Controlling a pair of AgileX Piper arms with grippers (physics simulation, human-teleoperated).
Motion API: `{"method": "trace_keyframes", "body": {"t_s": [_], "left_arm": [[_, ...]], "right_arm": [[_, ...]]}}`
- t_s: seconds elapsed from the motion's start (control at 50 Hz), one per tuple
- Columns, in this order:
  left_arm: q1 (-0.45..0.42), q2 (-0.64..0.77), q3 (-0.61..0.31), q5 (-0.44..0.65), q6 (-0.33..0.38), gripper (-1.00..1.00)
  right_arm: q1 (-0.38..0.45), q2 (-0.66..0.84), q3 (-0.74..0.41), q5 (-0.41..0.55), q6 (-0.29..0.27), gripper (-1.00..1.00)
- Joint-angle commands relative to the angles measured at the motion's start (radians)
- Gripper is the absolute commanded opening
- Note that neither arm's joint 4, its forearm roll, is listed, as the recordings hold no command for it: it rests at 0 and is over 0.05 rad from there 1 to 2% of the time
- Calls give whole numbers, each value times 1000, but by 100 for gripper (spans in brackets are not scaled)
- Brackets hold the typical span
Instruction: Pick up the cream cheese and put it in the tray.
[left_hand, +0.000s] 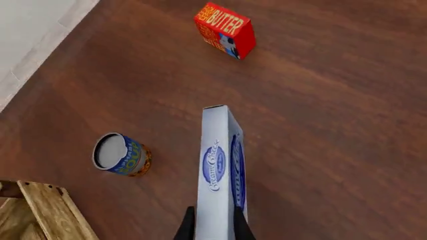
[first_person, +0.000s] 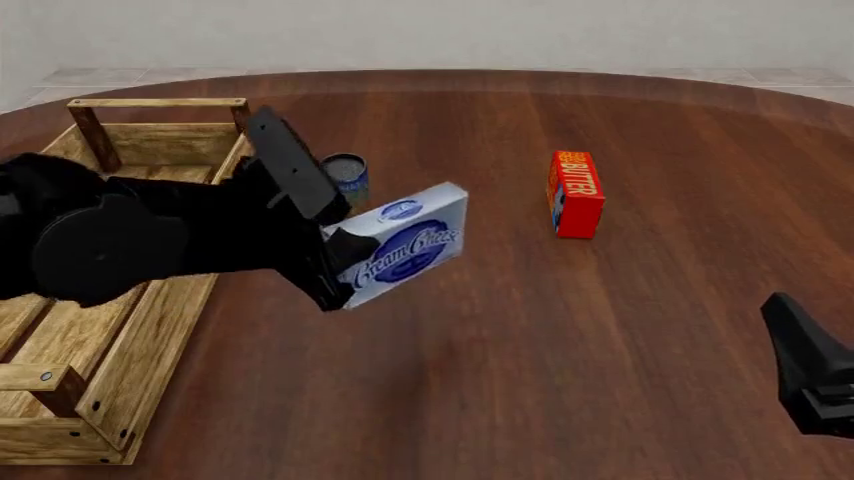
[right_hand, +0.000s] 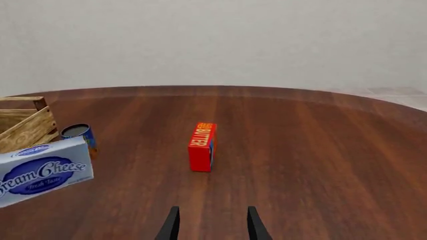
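Observation:
My left gripper (first_person: 336, 272) is shut on the cream cheese (first_person: 404, 243), a flat pale blue-white box with a dark blue oval label. The box hangs tilted above the table, just right of the tray (first_person: 158, 345), a long light-wood slatted crate. In the left wrist view the cream cheese (left_hand: 217, 165) runs edge-on between my fingertips (left_hand: 186, 227), over bare wood, with a tray corner (left_hand: 47, 210) to one side. My right gripper (right_hand: 209, 225) stands open and empty low over the table near its front right, far from the box.
A red-orange butter box (first_person: 575, 193) stands upright right of centre. A blue-yellow soup can (first_person: 347, 175) stands between the tray and the held box, just behind my left arm. My right arm (first_person: 811, 370) shows at the front right corner.

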Motion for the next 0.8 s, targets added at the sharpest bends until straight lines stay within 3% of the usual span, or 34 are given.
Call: {"method": "trace_keyframes", "body": {"t_s": [0.02,0.38,0.6,0.8], "left_arm": [[68,-106,-2,7,-25,-100],[163,-230,42,41,-25,-100],[287,-287,59,49,-16,-100],[341,-335,72,63,-30,-100]], "right_arm": [[-2,-2,0,3,0,100],[0,-24,0,24,-2,100],[-2,-35,0,32,1,100],[-2,-32,0,28,1,100]]}}
